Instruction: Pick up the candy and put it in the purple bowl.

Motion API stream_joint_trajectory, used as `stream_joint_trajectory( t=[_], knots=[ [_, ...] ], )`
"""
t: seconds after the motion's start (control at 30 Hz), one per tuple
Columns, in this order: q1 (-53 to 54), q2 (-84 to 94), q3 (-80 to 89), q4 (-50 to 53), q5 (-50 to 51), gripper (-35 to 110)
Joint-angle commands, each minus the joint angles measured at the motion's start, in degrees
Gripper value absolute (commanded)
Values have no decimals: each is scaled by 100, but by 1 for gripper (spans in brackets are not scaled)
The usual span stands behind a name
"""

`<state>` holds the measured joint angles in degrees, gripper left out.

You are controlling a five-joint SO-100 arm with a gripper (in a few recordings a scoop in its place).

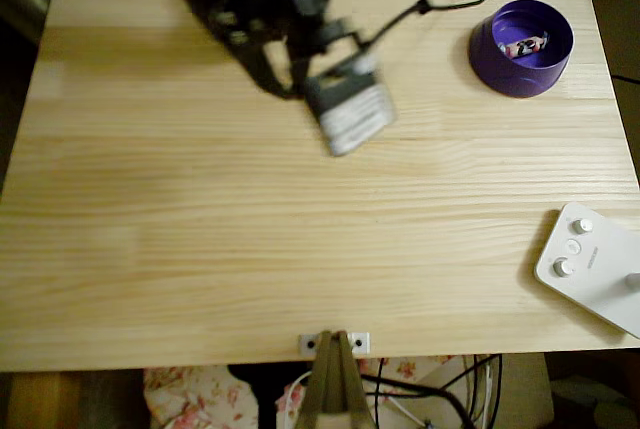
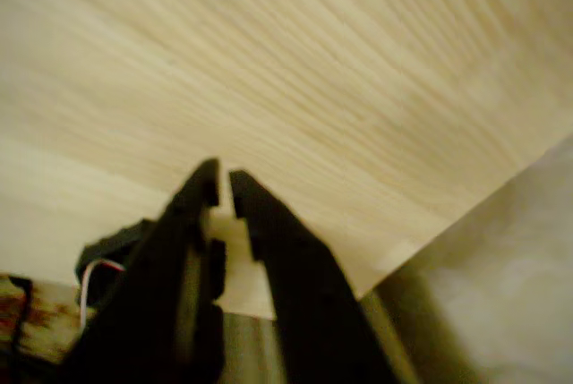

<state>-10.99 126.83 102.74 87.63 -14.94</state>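
Sitting in the bowl point(image 1: 495, 49) at the table's point(image 1: 300, 249) top right corner in the overhead view, the candy point(image 1: 527, 46) lies on the lighter purple floor, slightly right of centre, long axis roughly left-right. Arm point(image 1: 265, 19) is blurred in that view, dark body at the top edge left of centre, well apart from the bowl; a grey block hangs at its lower end over the wood. Cable runs from the arm toward the top edge near the bowl. Wrist view: gripper point(image 2: 224, 185) with 2 black fingers point(image 2: 269, 232) nearly together, only a thin slit between the tips, nothing between them, so closed and empty. Below it is bare pale wood grain, and the table edge cuts diagonally across the lower right, grey floor beyond. White box point(image 1: 590, 259) with round knobs sits on the table's right edge, lower down, well apart from the bowl. Metal bracket point(image 1: 335, 342) is fixed at the middle of the near edge.
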Motion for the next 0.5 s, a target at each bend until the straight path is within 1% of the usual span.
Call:
stream_joint_trajectory(
  t=[0.0,0.2,0.27,0.4,0.47],
  knots=[
    [659,773,281,-308,211,-1],
    [1723,1608,1433,-976,642,-1],
    [2057,1881,1863,-1222,967,-1],
    [2373,2593,2962,-1872,1169,-1],
    [2373,2927,3366,-1978,1318,-1]
  ],
)
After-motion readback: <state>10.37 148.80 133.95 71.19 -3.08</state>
